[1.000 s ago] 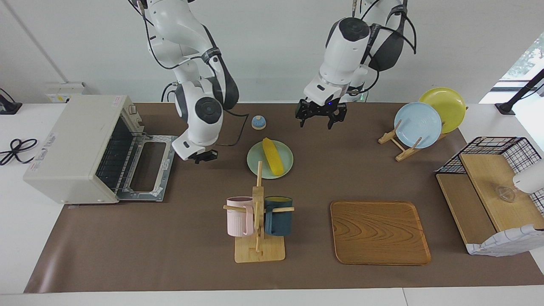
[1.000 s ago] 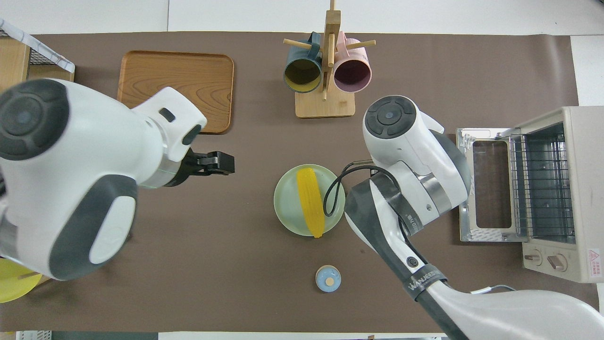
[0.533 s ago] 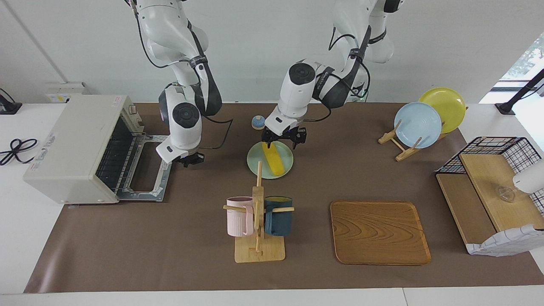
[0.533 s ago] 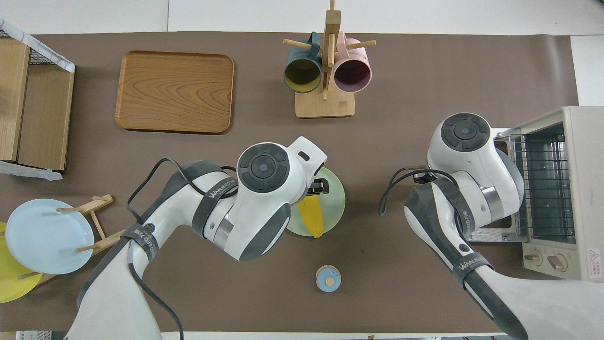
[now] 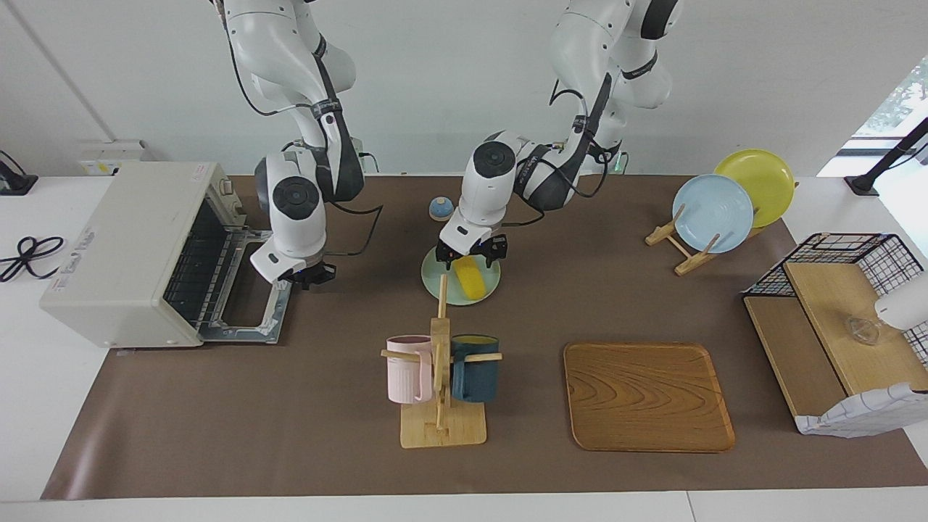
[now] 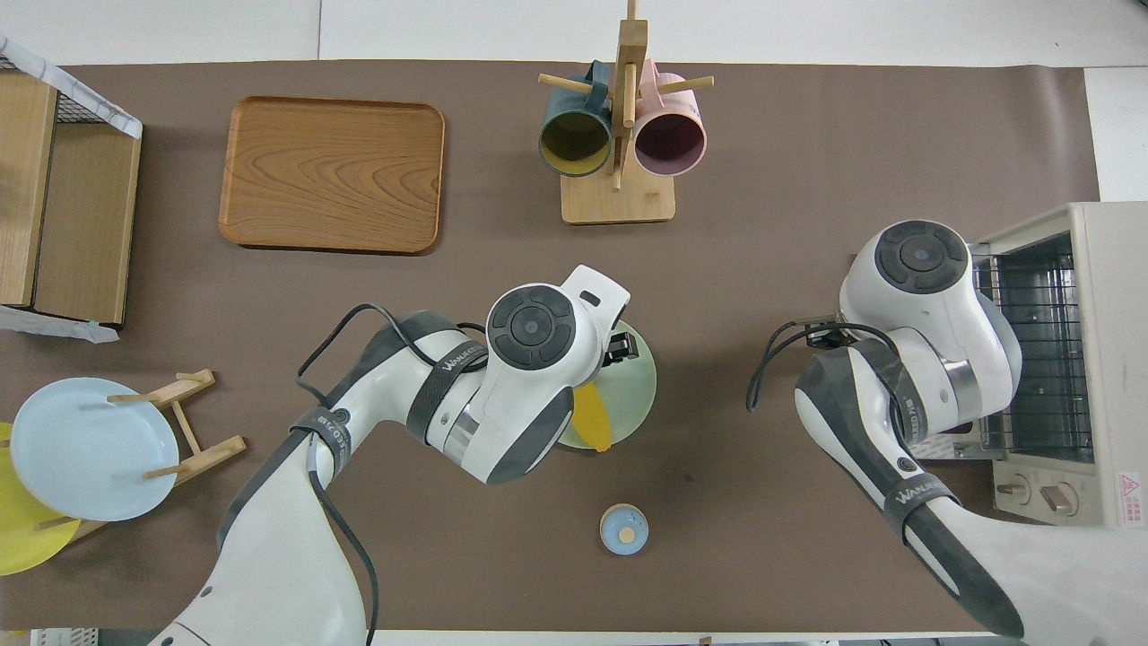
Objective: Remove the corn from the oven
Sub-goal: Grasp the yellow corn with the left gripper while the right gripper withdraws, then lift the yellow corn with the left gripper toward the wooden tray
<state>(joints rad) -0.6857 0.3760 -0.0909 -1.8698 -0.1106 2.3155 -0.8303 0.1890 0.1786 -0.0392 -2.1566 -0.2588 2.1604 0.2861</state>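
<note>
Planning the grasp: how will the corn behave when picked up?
The corn is round and tapered, so it would probably roll on its shallow green plate if nudged. It looks smooth and rigid, so it may slip from the open left gripper unless gripped mid-length.

A: What do the arms (image 5: 297, 109) look like?
B: Glossy white shells, dark grey joint bands, round grey caps, loose black cables.
A: Any markings?
B: A black strap with white lettering on each; each end effector (image 5: 471, 250) is black.
</note>
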